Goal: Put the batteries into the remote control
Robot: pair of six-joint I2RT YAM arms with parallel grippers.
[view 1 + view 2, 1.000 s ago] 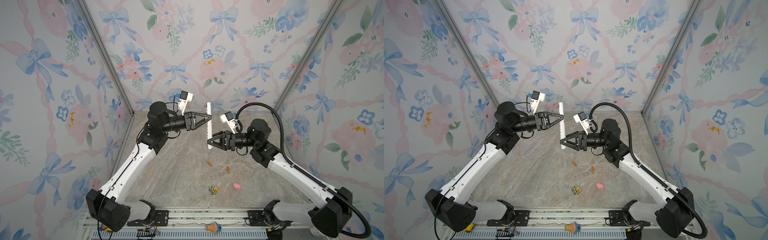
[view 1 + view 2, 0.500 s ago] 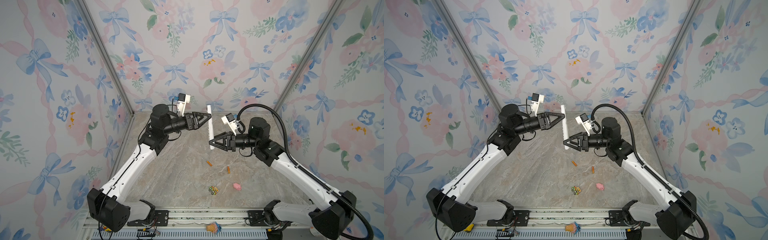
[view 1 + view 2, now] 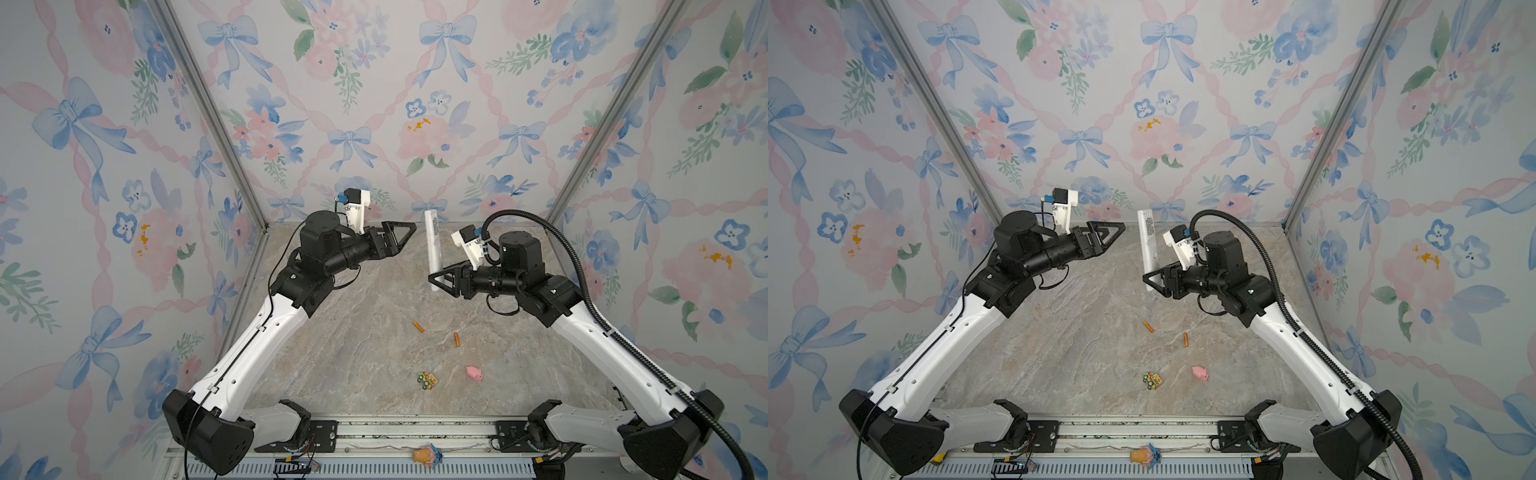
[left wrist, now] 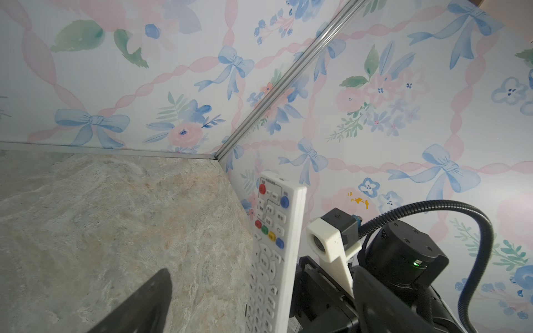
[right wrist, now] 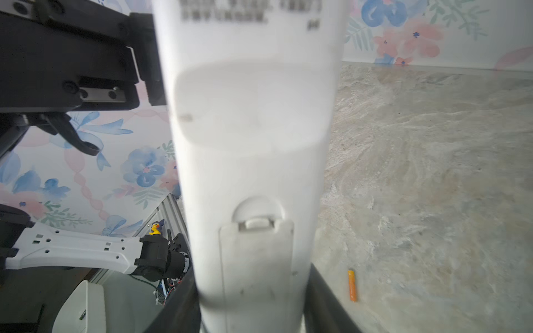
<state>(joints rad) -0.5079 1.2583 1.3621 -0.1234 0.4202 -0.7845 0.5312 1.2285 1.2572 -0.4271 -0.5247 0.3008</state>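
Pinched only by its bottom end in the right gripper [image 3: 435, 279], the long white plastic remote control [image 3: 433, 245] stands upright toward the marble surface's [image 3: 353, 332] far edge, where the spread-fingered left gripper [image 3: 409, 229] could knock it askew.

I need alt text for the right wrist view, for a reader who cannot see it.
The right pincer grips a white remote control by one end, its back with the closed battery cover facing the camera. One orange battery lies on the marble table.
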